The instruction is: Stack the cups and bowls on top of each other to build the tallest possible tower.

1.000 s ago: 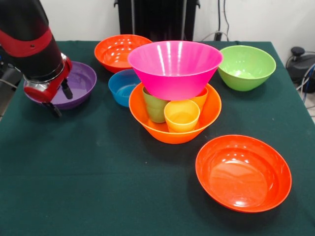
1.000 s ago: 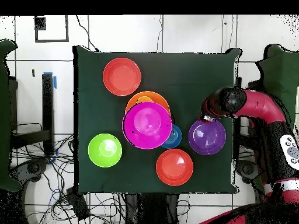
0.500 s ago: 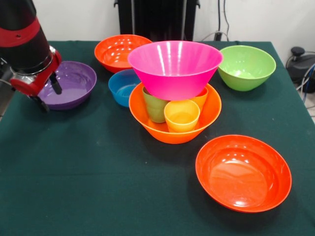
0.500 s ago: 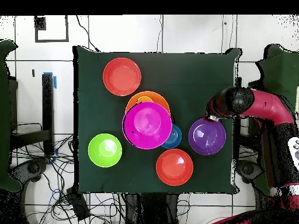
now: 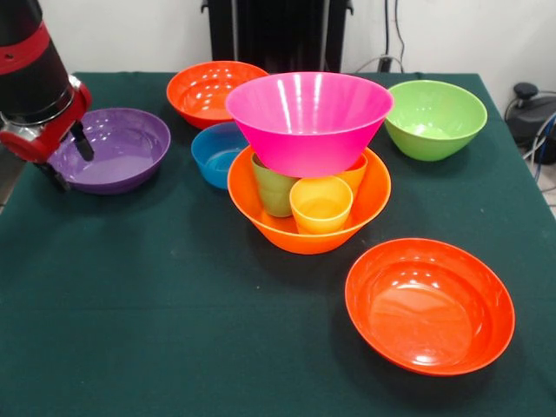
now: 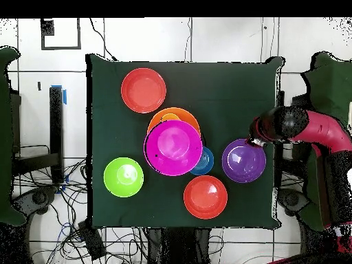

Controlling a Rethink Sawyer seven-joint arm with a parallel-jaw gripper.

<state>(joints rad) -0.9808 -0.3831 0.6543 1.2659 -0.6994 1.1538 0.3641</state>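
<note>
Leftward drifts the red-and-black gripper [image 5: 59, 161], jaws apart astride the glossy purple plastic bowl's [image 5: 113, 149] left rim; it should pinch squarely before lifting.

A dark green cloth [image 5: 174, 330] covers the table. Beyond its far edge stands a black pedestal [image 5: 278, 35] against a white wall [image 5: 452, 30]. Cables [image 6: 124, 244] lie on the tiled floor [image 6: 227, 41].

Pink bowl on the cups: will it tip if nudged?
Probably. The pink bowl rests only on three cup rims inside the orange bowl, overhanging them widely. Its glossy plastic looks light and slippery, so a sideways push would likely slide or tilt it.
</note>
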